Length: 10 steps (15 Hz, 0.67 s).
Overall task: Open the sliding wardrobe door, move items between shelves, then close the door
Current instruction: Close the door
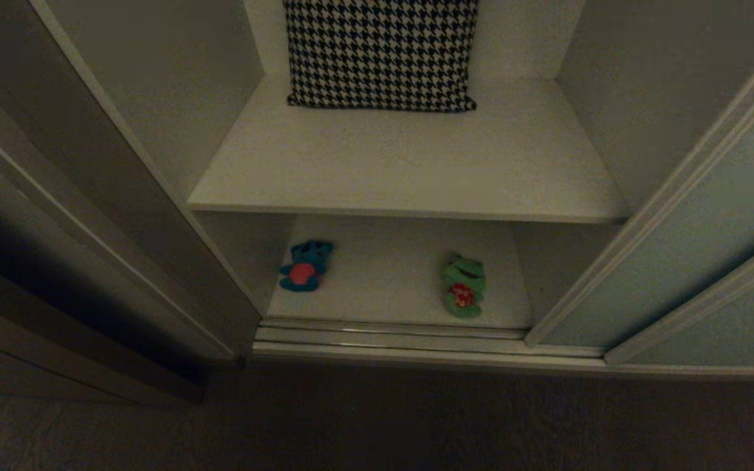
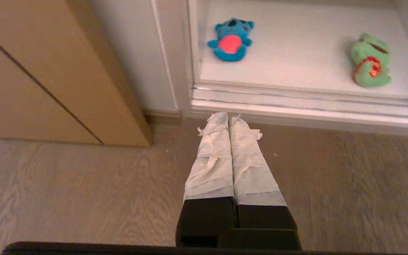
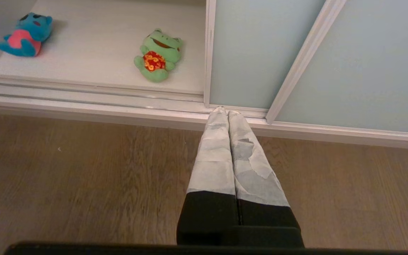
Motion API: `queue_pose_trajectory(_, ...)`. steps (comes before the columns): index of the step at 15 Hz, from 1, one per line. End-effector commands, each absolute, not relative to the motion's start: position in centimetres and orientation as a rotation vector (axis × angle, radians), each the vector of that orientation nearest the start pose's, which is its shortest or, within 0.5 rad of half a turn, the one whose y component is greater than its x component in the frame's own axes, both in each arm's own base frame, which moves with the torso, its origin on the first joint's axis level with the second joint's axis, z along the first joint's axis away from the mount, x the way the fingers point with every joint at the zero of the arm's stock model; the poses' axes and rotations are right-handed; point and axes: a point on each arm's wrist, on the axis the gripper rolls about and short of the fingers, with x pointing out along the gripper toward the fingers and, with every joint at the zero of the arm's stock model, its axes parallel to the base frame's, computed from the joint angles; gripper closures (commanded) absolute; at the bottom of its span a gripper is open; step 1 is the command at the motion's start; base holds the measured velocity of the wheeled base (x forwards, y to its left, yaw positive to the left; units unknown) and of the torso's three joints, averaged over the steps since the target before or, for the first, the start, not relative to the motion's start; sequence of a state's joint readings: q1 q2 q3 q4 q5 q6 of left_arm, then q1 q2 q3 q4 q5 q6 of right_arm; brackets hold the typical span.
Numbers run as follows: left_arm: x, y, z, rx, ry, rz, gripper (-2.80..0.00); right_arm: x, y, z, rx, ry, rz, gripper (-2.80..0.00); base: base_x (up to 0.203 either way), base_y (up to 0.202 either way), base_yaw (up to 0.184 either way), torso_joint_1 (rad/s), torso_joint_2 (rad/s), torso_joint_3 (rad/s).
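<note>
Wood-grain flooring (image 2: 66, 191) runs up to the wardrobe's metal sliding track (image 1: 390, 337), and the compartment stands open. From the head view, the sliding wardrobe door (image 1: 698, 248), a pale grey-green panel in a light frame, sits pushed aside at three o'clock of the opening, overlapping a second like panel (image 3: 367, 71). Brown wooden panels (image 2: 48, 71) stand at nine o'clock.

Upper shelf (image 1: 410, 176): one black-and-white houndstooth cushion (image 1: 382, 52) leaning at the back, twelve o'clock. Lower shelf (image 1: 390, 275): the teal-blue bear (image 1: 305, 265) lies on its back toward the nine o'clock side; the green frog (image 1: 463, 286) lies on its back toward three o'clock, well apart from the bear. Neither toy touches the side walls.

Left gripper (image 2: 228, 117): held low over the floor, pointing toward the track in front of the opening's left post, fingers (image 2: 211, 159) wrapped in pale tape and pressed together, empty.

Right gripper (image 3: 225, 110): likewise low over the floor, tips pointing at the track below the door's near edge, taped fingers (image 3: 213, 156) pressed together, holding nothing. The frog lies at eleven o'clock from its tips.

Neither arm appears in the head view.
</note>
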State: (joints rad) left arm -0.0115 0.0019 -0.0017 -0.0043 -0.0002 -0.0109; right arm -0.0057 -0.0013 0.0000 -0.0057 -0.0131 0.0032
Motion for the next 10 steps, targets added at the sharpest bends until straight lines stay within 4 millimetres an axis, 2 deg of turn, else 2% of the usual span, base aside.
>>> queue_pose_trajectory(1, -2.27, 0.03, 7.63, -0.011, -0.001, -0.012, 0.00, -2.27, -0.02, 7.58, 0.003, -0.006, -0.020, 0.00, 0.000, 0.000, 0.000, 0.000, 0.00, 0.000)
queue_pose_trajectory(10, -2.27, 0.03, 7.63, -0.011, -0.001, -0.011, 0.00, -2.28, -0.02, 7.58, -0.003, -0.007, -0.019, 0.00, 0.000, 0.000, 0.000, 0.000, 0.00, 0.000)
